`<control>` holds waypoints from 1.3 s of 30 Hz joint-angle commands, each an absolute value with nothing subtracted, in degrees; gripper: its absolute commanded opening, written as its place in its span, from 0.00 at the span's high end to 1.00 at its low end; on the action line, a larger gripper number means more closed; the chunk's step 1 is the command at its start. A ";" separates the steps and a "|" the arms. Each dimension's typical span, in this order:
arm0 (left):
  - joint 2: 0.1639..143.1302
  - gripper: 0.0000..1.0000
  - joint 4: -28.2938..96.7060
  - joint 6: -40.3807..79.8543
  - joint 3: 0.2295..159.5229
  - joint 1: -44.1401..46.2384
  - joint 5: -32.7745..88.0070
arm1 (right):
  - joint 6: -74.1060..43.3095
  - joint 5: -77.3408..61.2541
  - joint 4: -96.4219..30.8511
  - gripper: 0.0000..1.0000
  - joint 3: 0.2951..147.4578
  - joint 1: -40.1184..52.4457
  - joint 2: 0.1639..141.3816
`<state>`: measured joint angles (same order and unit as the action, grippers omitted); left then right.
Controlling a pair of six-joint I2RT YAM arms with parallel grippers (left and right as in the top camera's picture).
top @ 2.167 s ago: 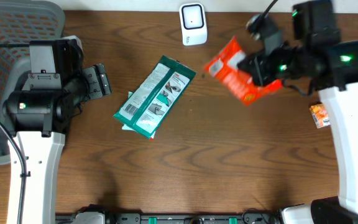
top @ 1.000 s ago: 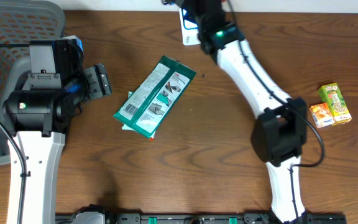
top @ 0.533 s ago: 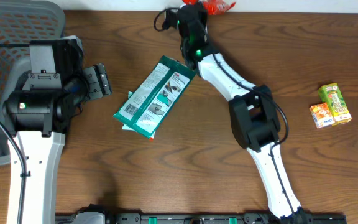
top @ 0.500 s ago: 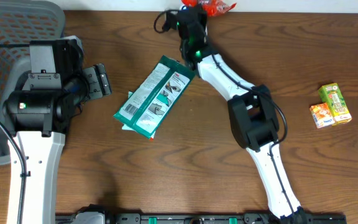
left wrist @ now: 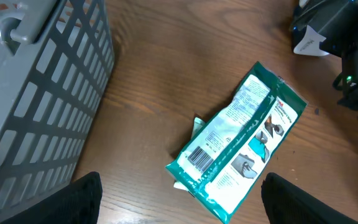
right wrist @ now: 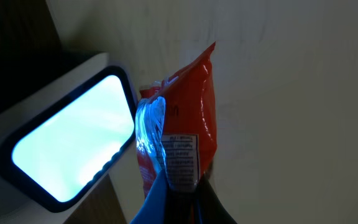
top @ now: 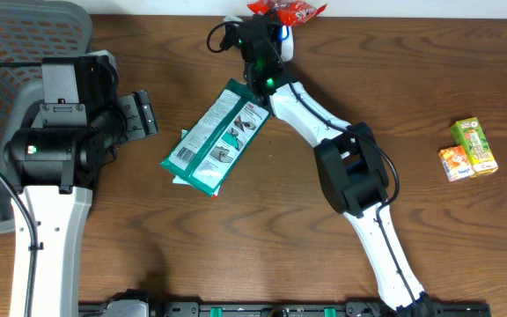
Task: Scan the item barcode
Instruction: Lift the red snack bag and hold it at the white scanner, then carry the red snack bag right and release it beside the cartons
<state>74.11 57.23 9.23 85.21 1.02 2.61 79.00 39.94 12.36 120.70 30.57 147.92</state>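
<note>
A red snack packet [top: 286, 10] is pinched in my shut right gripper [top: 271, 18] at the table's back edge, right by the white barcode scanner [top: 286, 44], which the arm mostly hides from above. In the right wrist view the packet [right wrist: 188, 124] stands upright from the gripper [right wrist: 182, 199], its printed label facing the camera, beside the scanner's glowing window [right wrist: 67, 146]. A green and white packet [top: 218, 136] with a barcode lies flat mid-table. My left gripper [top: 143, 114] hangs open to its left; the packet [left wrist: 241, 146] lies ahead of the gripper [left wrist: 179, 211].
A grey slatted basket [top: 25, 53] stands at the far left, beside the left arm, and shows as a wall [left wrist: 36, 93] in the left wrist view. Two small juice boxes [top: 467, 150] lie at the right. The right arm [top: 350, 167] stretches diagonally across the table's middle.
The right arm has swung from the table's right side to the scanner at the back, carrying the red packet, and has edged further left in the last half second. The left arm is still.
</note>
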 commanded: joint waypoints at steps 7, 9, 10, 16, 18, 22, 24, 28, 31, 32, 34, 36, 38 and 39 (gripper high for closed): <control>74.11 0.17 57.43 9.76 86.24 1.06 2.09 | 68.10 48.45 9.19 0.99 121.62 30.92 141.75; 74.11 0.17 57.43 9.76 86.24 1.06 2.09 | 61.47 48.14 2.50 0.99 121.60 31.24 138.43; 74.11 0.17 57.43 9.76 86.24 1.06 2.09 | 56.93 47.64 -1.58 0.99 121.60 31.40 136.46; 74.11 0.17 57.43 9.76 86.24 1.06 2.09 | 30.76 37.78 -26.09 0.99 121.60 30.13 124.11; 74.11 0.17 57.43 9.76 86.24 1.06 2.09 | 23.88 32.77 -34.30 0.99 121.60 28.84 120.20; 74.11 0.17 57.43 9.76 86.24 1.06 2.09 | 9.30 25.04 -51.44 0.99 121.60 24.77 113.84; 74.11 0.17 57.43 9.76 86.24 1.06 2.09 | 5.02 20.82 -59.24 0.99 121.60 22.04 112.07; 74.11 0.17 57.43 9.76 86.24 1.06 2.09 | 2.35 10.63 -71.46 0.99 121.51 15.49 111.68; 74.11 0.17 57.43 9.76 86.24 1.06 2.09 | 1.69 7.07 -78.35 0.99 119.52 10.44 112.07; 74.11 0.17 57.43 9.76 86.24 1.06 2.09 | 1.69 6.31 -79.90 0.99 118.17 8.58 112.09; 74.11 0.17 57.43 9.76 86.24 1.06 2.09 | 1.72 4.43 -80.01 0.99 114.98 5.65 112.12; 74.11 0.17 57.43 9.76 86.24 1.06 2.09 | 1.74 2.70 -79.05 0.99 111.96 3.09 112.12; 74.11 0.17 57.43 9.76 86.24 1.06 2.09 | 1.74 2.04 -76.44 0.99 107.66 0.01 112.12; 74.11 0.17 57.43 9.76 86.24 1.06 2.09 | 1.74 2.02 -75.24 0.99 105.86 -1.30 112.12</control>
<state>74.11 57.25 9.23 85.21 1.02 2.63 3.33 5.56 -76.77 109.84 2.11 111.55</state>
